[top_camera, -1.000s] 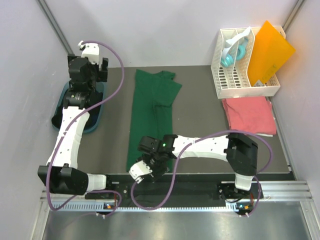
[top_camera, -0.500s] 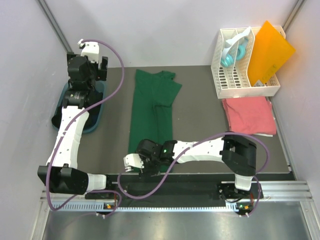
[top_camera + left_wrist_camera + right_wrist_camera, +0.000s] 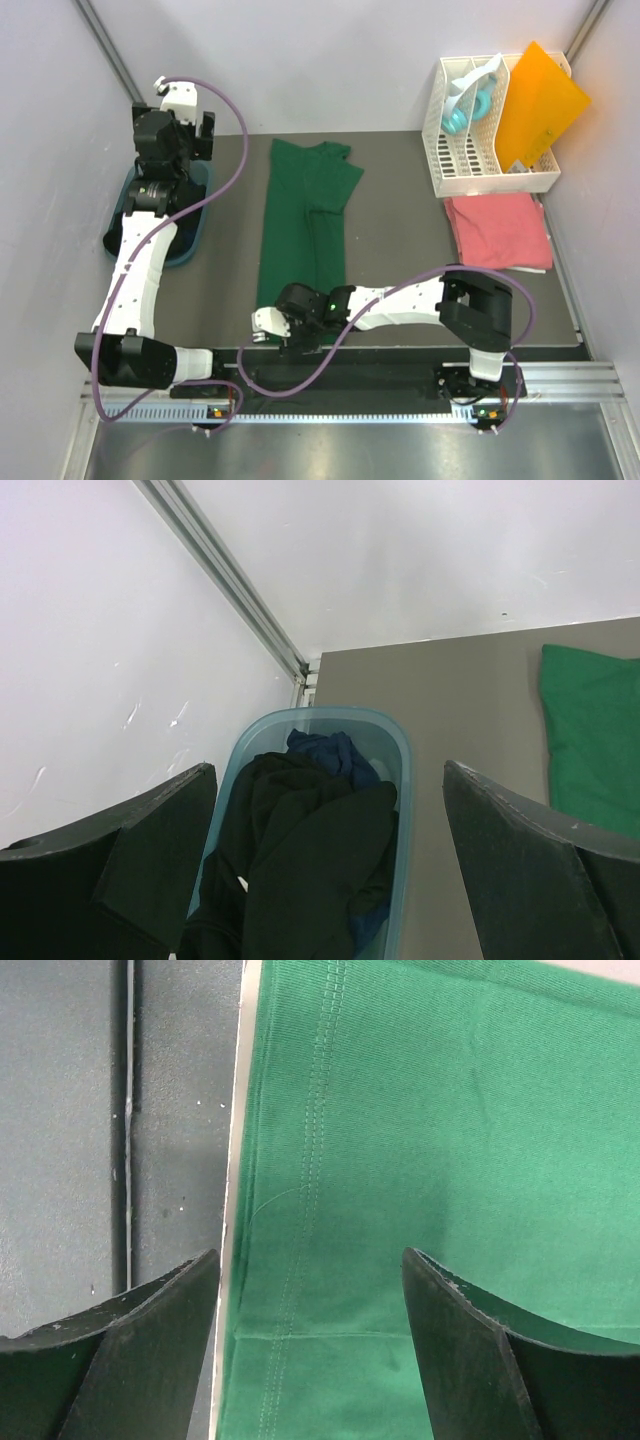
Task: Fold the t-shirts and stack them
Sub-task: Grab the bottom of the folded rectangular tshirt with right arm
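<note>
Top external view: a long dark green cloth t-shirt (image 3: 300,230), folded into a narrow strip, lies down the middle of the grey worktop (image 3: 400,250), one sleeve jutting out toward the upper centre. A folded coral pink t-shirt (image 3: 498,230) lies at the right, just below a white slotted plastic rack (image 3: 470,165) with an orange plastic sheet (image 3: 540,100) leaning in it. The left arm (image 3: 140,270) reaches up the left side, and the left jaws hang over a light blue plastic tub (image 3: 195,235) in the upper left. The right arm (image 3: 400,295) bends across the lower centre, with the right jaws at the middle of the green shirt's lower end.

Left wrist view: the left jaws stand spread wide, gripping nothing. Between them, at lower centre, the tub holds a heap of black and dark blue t-shirts (image 3: 300,850). The green shirt's edge shows at the right.

Right wrist view: the right jaws stand spread, pinching nothing, framing the green shirt's stitched hem. Green cloth fills the centre and right, with grey worktop at the left.
</note>
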You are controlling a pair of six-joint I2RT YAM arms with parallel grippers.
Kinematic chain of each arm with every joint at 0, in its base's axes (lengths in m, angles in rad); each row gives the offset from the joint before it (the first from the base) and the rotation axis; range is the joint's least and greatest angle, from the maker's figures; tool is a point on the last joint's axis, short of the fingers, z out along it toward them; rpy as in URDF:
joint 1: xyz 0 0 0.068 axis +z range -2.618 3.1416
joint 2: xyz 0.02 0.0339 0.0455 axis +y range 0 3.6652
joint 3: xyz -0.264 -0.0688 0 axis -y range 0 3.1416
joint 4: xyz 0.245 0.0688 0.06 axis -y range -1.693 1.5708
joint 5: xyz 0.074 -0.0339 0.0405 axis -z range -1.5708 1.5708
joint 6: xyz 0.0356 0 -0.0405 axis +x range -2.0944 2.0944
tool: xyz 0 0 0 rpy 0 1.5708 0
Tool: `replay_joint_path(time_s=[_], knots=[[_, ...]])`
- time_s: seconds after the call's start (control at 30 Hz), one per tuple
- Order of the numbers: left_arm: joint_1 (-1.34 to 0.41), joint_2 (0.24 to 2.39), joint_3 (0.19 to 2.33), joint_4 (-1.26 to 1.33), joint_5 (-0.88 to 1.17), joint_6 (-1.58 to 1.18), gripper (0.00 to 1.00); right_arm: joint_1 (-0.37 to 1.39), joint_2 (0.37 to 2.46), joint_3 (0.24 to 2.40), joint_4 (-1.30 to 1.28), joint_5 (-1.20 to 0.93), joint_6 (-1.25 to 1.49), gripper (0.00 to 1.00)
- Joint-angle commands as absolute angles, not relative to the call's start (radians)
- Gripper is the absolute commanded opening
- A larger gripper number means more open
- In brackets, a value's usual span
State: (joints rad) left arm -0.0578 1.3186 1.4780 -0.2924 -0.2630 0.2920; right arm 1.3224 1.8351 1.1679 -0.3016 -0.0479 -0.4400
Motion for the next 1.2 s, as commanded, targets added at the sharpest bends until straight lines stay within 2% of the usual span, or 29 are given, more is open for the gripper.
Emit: replay_joint_path(time_s=[0.0, 0.53, 0.63, 0.7, 0.73, 0.83, 1.17], knots=[[-0.061, 1.316, 1.522, -0.268, -0.279, 0.302, 0.99, 1.341, 1.842, 1.166, -0.229, -0.034, -0.411, 0.74], [-0.063, 1.350, 1.554, -0.261, -0.282, 0.325, 0.99, 1.341, 1.898, 1.149, -0.176, -0.014, -0.357, 0.73], [-0.063, 1.356, 1.562, -0.259, -0.281, 0.325, 0.99, 1.339, 1.902, 1.137, -0.166, -0.009, -0.357, 0.69], [-0.063, 1.358, 1.563, -0.258, -0.282, 0.330, 0.99, 1.339, 1.905, 1.134, -0.163, -0.008, -0.364, 0.59], [-0.063, 1.358, 1.563, -0.256, -0.282, 0.331, 0.99, 1.339, 1.908, 1.134, -0.169, -0.005, -0.370, 0.52], [-0.063, 1.361, 1.563, -0.249, -0.287, 0.336, 0.99, 1.335, 1.908, 1.132, -0.175, -0.011, -0.371, 0.39], [-0.063, 1.356, 1.563, -0.219, -0.305, 0.365, 0.99, 1.333, 1.905, 1.129, -0.193, -0.041, -0.370, 0.22]])
